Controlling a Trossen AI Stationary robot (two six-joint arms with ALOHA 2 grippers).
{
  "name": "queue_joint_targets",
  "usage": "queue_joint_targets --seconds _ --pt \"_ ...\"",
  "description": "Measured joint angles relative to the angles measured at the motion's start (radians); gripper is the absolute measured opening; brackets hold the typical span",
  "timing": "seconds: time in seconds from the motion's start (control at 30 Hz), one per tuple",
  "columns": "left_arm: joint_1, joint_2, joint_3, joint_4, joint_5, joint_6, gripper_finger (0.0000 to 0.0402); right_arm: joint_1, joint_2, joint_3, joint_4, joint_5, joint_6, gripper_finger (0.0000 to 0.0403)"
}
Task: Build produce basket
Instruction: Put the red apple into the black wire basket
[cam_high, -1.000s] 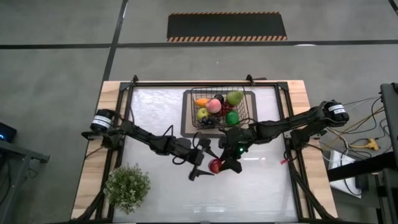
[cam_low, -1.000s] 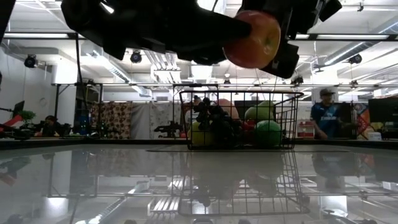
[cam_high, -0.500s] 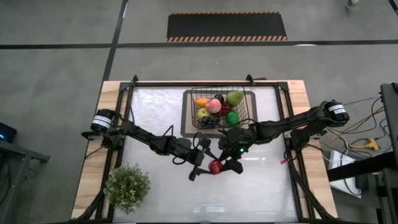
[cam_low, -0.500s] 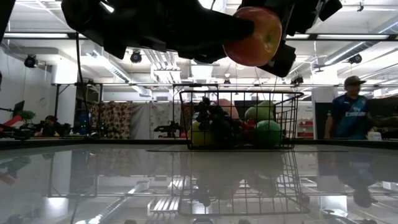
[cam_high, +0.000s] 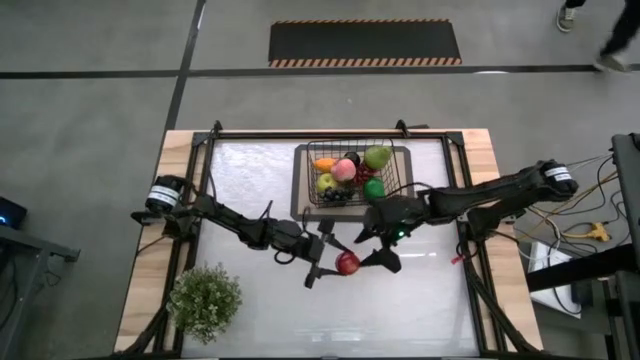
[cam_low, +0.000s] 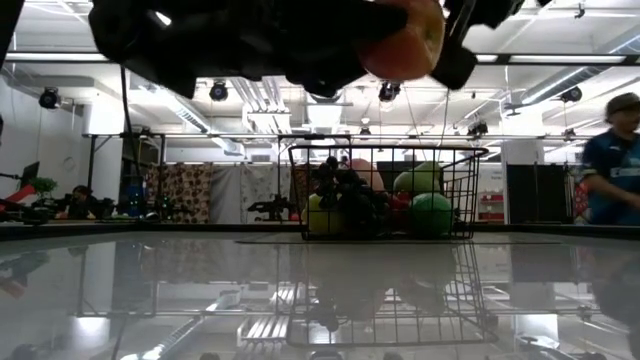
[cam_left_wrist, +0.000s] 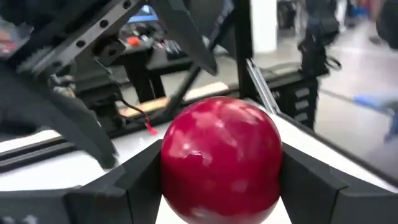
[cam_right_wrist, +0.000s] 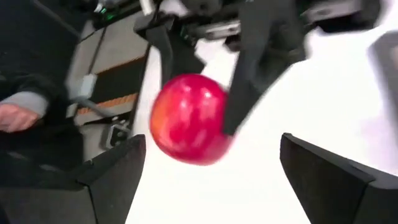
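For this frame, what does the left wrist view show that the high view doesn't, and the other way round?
Only the left wrist view shows close up the left end effector clamped on both sides of the red apple. Only the high view shows the wire basket of fruit behind, the potted plant at the table's near left, and the right end effector open, just clear of the apple. Both show the apple held off the table.
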Motion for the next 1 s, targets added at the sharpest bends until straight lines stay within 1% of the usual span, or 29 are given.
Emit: queue_joint_targets --seconds 0.1,0.17,0.3,0.4,0.6,0.67,0.8,0.9,1.0 --pt "-0.001 -0.001 -0.039 0.105 -0.034 -0.033 0.0239 0.003 -0.072 0.000 -0.039 0.090 -0.073 0.0348" --pt "-0.001 -0.001 -0.060 0.178 -0.055 -0.057 0.0241 0.018 -0.117 -0.001 -0.039 0.171 -0.139 0.0345" --pt "0.000 -0.002 -0.097 0.341 -0.062 -0.123 0.0242 0.085 -0.172 -0.015 -0.015 0.395 -0.308 0.0340" --pt "0.004 -0.002 -0.105 0.402 -0.063 -0.183 0.0243 0.159 -0.167 -0.029 0.039 0.550 -0.452 0.0338" --pt "0.026 -0.004 -0.105 0.422 -0.065 -0.374 0.0243 0.294 -0.099 -0.031 0.162 0.770 -0.689 0.0332" --pt "0.035 -0.004 -0.105 0.433 -0.069 -0.439 0.0244 0.320 -0.076 -0.032 0.182 0.805 -0.730 0.0331" --pt "0.052 -0.004 -0.104 0.438 -0.090 -0.539 0.0244 0.345 -0.051 -0.025 0.198 0.809 -0.745 0.0331" --pt "0.061 -0.004 -0.104 0.441 -0.098 -0.577 0.0244 0.345 -0.044 -0.016 0.206 0.817 -0.743 0.0331" --pt "0.063 -0.004 -0.104 0.440 -0.099 -0.583 0.0244 0.344 -0.031 -0.015 0.216 0.861 -0.772 0.0331"
